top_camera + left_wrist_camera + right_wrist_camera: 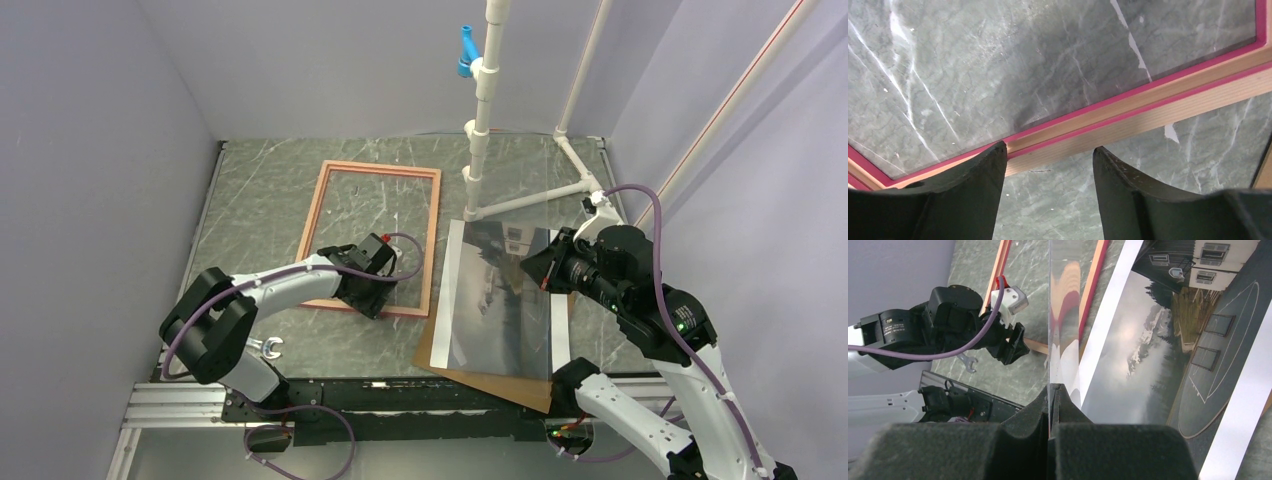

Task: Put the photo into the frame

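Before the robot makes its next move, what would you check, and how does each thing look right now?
1. The frame lies flat on the table: ok.
2. The left end effector is open at the frame's near bar: ok.
3. The right end effector is shut on the clear sheet: ok.
4. The photo lies face up on the brown board: ok.
5. The photo is inside the frame: not ok, it lies beside it.
6. The clear sheet hangs free of the photo below: cannot tell.
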`<state>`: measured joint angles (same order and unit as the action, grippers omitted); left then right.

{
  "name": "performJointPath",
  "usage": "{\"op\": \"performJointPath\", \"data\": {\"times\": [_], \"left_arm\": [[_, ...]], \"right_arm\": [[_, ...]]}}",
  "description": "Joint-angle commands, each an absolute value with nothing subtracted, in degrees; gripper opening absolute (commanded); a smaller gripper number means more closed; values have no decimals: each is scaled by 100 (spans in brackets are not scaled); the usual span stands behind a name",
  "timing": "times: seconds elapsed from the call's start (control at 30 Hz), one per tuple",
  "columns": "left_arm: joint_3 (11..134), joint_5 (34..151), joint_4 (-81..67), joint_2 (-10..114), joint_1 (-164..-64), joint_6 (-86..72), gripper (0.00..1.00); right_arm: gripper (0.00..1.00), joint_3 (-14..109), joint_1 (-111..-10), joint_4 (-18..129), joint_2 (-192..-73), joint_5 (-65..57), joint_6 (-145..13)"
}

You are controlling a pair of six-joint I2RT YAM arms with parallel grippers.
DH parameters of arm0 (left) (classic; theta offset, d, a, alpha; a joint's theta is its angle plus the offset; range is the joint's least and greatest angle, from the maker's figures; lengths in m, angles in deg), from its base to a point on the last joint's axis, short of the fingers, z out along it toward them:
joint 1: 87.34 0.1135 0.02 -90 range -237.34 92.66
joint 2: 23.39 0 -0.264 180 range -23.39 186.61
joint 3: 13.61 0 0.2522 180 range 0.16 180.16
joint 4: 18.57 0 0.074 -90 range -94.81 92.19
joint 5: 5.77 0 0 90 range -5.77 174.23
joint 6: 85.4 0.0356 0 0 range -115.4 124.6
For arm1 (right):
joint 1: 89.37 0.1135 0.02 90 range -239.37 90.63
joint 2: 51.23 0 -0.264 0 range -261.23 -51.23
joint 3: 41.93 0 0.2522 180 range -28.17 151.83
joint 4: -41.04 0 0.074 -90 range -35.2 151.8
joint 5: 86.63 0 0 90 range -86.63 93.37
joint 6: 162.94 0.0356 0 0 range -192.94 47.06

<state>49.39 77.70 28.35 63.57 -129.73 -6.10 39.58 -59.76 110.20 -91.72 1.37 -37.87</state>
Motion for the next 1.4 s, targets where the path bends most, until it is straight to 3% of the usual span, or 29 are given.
{"op": "performJointPath", "data": {"times": [0.0, 0.4, 0.77, 0.83, 0.97, 1.03, 1.2, 1.37], "left_arm": [[5041, 7712, 2780, 6561, -12949, -1093, 61], [5423, 8139, 2848, 6608, -13153, -1433, 52], [5694, 7961, 3074, 6803, -13542, -1466, 53], [5718, 7934, 3118, 6754, -13547, -1496, 58], [5725, 8011, 3082, 6377, -13536, -1535, 86], [5703, 8180, 2933, 6091, -13506, -1516, 95], [5393, 9343, 2217, 5264, -13049, -1506, 100], [4655, 10806, 1364, 4475, -11713, -1764, 99]], "right_arm": [[0, 3947, -5982, 10918, -9150, 47, -3795], [0, 3878, -5975, 10904, -9107, 56, -3792], [0, 3854, -5976, 10872, -9096, 17, -3772], [0, 3869, -5975, 10845, -9102, -17, -3764], [0, 3955, -5971, 10814, -9163, -139, -3814], [0, 4012, -5975, 10763, -9204, -243, -3871], [0, 4050, -5970, 10455, -9307, -732, -3975], [0, 4020, -5976, 10229, -9430, -1042, -3998]]}}
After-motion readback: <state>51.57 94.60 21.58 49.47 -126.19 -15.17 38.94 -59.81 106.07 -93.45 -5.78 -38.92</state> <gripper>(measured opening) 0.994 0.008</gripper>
